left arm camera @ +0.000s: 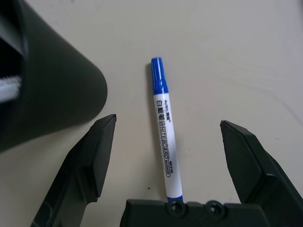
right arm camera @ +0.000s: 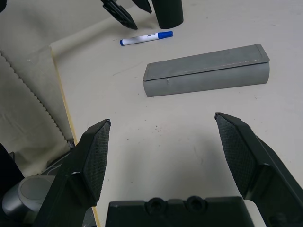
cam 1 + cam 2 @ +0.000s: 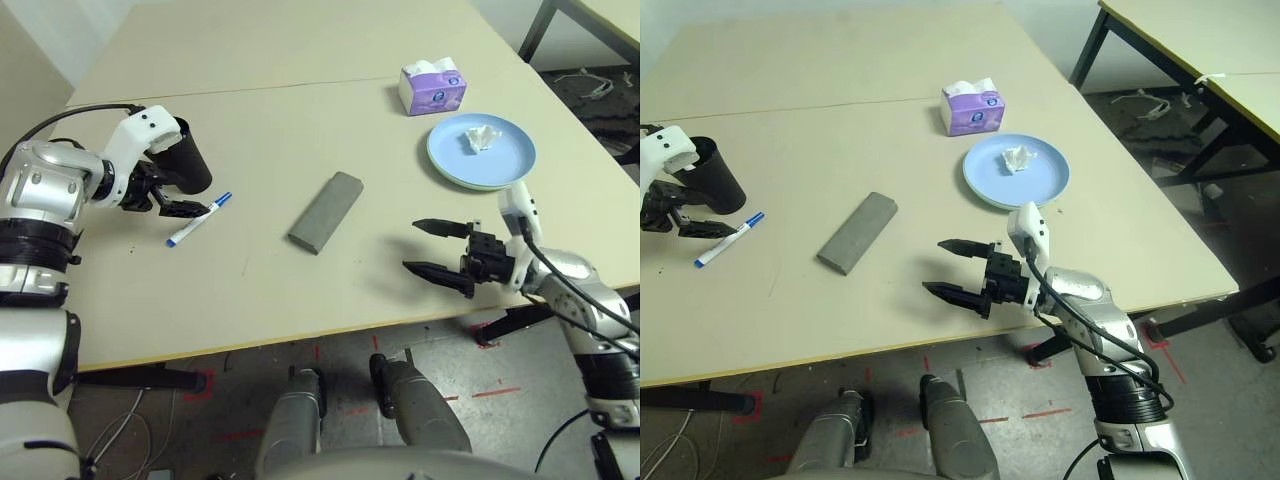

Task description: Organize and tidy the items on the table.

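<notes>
The left pincer hung spread wide over the white marker with the blue cap, which lay flat between its fingers, untouched, its long axis running along them, cap pointing away. Beside it stood the black tapered cup, with something white just visible at its mouth. Further along the pale beige tabletop, the grey oblong glasses case lay diagonally. The right pincer gaped empty, aimed at the case, well apart. Beyond, the light-blue round plate carried the crumpled white tissue.
</notes>
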{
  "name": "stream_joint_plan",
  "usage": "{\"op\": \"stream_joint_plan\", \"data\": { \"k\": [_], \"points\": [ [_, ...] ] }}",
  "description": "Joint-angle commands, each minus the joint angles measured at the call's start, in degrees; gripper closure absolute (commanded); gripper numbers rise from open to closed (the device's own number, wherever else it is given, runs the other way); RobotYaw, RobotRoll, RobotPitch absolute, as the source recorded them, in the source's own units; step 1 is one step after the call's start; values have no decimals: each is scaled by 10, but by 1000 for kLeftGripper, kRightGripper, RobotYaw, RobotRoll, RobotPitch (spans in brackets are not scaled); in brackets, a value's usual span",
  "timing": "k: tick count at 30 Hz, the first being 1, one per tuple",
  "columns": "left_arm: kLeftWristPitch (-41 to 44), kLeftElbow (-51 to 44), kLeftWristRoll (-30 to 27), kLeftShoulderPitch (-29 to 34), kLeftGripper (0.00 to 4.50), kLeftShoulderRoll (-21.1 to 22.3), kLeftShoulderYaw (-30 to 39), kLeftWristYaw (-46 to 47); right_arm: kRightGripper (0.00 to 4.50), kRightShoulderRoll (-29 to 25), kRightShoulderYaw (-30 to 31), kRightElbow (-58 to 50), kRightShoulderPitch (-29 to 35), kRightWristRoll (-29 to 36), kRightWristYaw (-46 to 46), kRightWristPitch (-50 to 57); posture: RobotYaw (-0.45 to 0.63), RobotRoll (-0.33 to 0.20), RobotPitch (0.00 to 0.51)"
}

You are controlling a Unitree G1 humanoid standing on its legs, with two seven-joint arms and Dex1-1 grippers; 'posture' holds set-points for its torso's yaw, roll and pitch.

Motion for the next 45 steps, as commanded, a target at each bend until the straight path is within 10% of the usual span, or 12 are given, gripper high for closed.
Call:
{"op": "stream_joint_plan", "data": {
  "k": [1, 26, 39, 45],
  "points": [
    [-21, 17, -4, 16, 36, -20, 24, 31, 0, -3, 3, -7, 0, 4, 1, 4, -196, 0, 192],
    [-59, 28, 2, 59, 36, -63, 52, 83, 0, -2, 5, -21, 13, 7, -2, 8, -206, 0, 199],
    [-67, 27, -8, 68, 4171, -63, 57, 80, 0, -3, 5, -21, 12, 9, 0, 9, -202, 0, 192],
    [-75, 12, -13, 83, 4226, -61, 69, 83, 0, -3, 6, -18, 8, 8, 1, 9, -197, 0, 188]
  ]
}}
